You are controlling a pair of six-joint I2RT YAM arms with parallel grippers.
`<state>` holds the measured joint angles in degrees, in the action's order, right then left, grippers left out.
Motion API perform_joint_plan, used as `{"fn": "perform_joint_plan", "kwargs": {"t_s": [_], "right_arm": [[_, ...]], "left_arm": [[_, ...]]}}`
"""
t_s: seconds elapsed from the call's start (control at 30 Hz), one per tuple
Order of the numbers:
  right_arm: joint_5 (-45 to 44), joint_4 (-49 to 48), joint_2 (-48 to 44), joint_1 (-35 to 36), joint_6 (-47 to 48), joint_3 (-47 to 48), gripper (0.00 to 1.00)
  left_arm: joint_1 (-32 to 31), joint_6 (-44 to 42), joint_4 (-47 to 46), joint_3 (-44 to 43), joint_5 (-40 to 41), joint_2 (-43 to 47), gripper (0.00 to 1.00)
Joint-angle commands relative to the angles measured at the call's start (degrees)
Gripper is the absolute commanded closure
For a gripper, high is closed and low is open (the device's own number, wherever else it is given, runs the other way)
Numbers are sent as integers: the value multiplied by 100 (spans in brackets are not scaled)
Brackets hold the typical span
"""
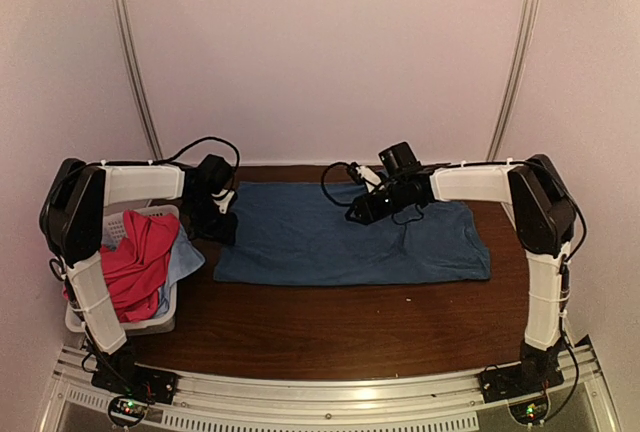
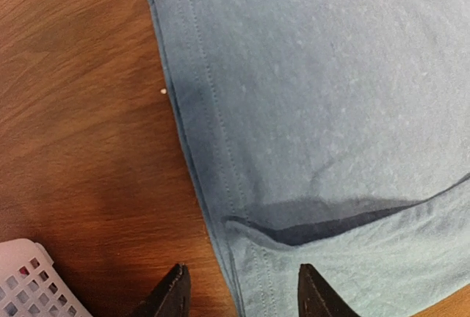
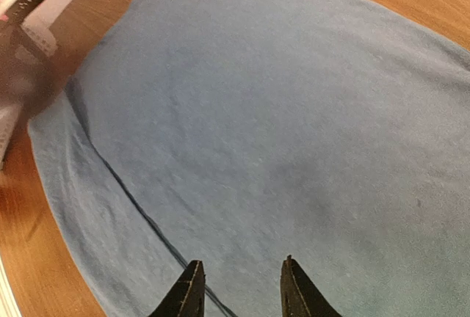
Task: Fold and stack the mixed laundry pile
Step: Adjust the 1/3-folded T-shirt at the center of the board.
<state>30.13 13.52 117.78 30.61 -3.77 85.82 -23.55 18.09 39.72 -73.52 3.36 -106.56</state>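
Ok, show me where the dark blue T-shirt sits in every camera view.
Top external: the dark blue cloth T-shirt lies spread flat on the brown wooden table, mid-picture.
Left wrist: it fills the right side; its stitched hem runs top to bottom.
Right wrist: it covers nearly the whole picture.
Shared landmark: that table, bare beside the shirt in all three.

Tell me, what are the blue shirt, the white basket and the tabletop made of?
The blue T-shirt looks like soft matte knit, likely cotton: fuzzy surface, double-stitched hem, limp folds. The white basket seems moulded plastic: smooth, with a grid of square holes. The table shows brown wood grain with faint gloss; solid wood or laminate, I cannot tell.
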Motion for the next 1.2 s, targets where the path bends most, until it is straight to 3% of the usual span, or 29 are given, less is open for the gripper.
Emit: {"fn": "perform_joint_plan", "kwargs": {"t_s": [0.0,0.17,0.37,0.63,0.87,1.07,1.17], "right_arm": [[-1153,663,-137,-194,185,122,64],[-2335,920,-538,-606,-163,-136,62],[-2811,1212,-351,-863,43,50,61],[-2526,1410,146,-1004,382,365,55],[-2254,1749,517,-1006,630,627,57],[-2357,1806,559,-1004,649,680,76],[-2405,1802,514,-1013,620,693,99]], "left_arm": [[26,-5,-211,-58,-187,15,49],[26,17,-211,-88,-194,18,49],[26,12,-213,-98,-221,-5,49],[26,13,-219,-49,-250,-38,49],[26,4,-211,-83,-287,-66,48],[26,2,-206,-102,-294,-90,48],[26,2,-168,-134,-246,-86,48]]}}
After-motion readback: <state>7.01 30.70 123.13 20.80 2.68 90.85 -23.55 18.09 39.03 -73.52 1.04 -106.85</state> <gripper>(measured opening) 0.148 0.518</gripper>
